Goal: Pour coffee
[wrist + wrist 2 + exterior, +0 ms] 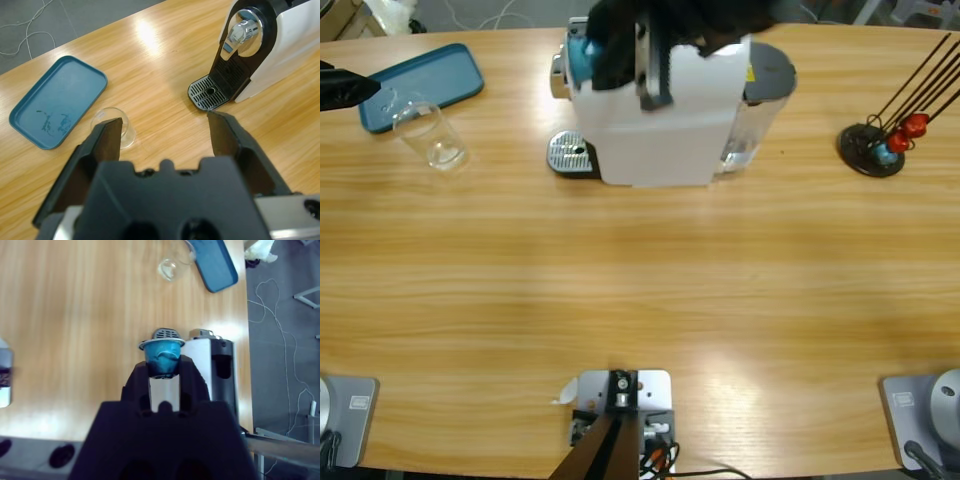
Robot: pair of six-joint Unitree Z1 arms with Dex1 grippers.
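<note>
Early on: the right tool (pixel 162 371) pinches a blue capsule (pixel 162 356) above the coffee machine (pixel 665 120), the left tool (pixel 165 132) spread near the empty glass (pixel 432 137), nothing brewed.

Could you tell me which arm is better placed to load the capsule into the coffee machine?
Right. Its gripper already holds the blue capsule above the coffee machine; the left gripper is open and empty, near the glass.

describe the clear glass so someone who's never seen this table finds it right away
Start at the white coffee machine at the table's far middle, then look along the table to the blue tray near one end. The clear glass stands upright beside that tray, just off its edge. It is the only transparent, empty cup there.
</note>
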